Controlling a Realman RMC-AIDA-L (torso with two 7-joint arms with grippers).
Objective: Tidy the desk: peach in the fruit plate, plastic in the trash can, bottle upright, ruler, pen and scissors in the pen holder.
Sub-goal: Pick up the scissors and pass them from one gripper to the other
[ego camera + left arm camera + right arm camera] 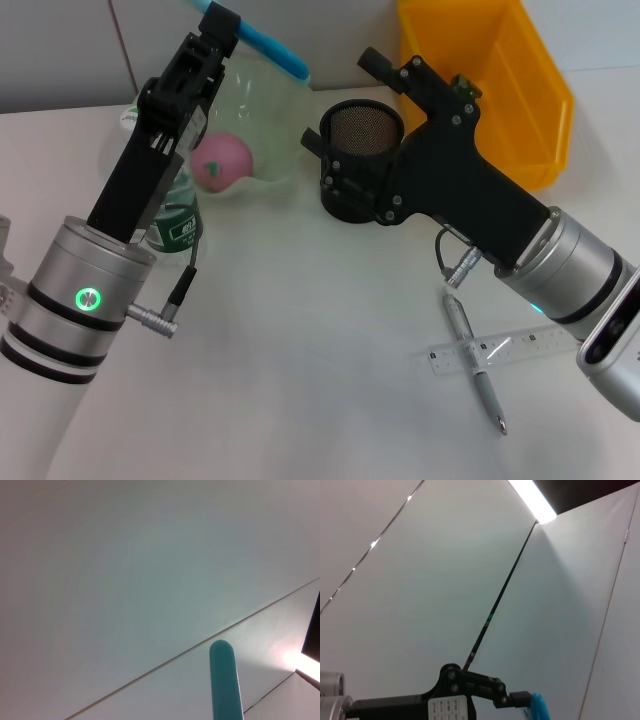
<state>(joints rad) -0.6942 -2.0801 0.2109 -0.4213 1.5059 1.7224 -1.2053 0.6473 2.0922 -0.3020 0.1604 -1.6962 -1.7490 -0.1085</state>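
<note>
My left gripper (pixel 215 22) is raised high over the fruit plate (pixel 275 150), shut on a long blue thing that looks like the scissors (pixel 272 48). Their rounded blue end (pixel 222 680) also shows in the left wrist view. A pink peach (pixel 222 160) lies in the translucent green plate. My right gripper (pixel 340 98) is open, one finger on each side of the black mesh pen holder (pixel 360 135). The pen (pixel 475 365) lies across the clear ruler (pixel 500 350) on the desk at the right. A green-labelled bottle (pixel 178 222) is mostly hidden behind the left arm.
The yellow trash can (pixel 520 70) stands at the back right, just behind the right arm. The right wrist view shows ceiling, with the left gripper (pixel 520 699) and its blue load low in the picture. White desk stretches across the front middle.
</note>
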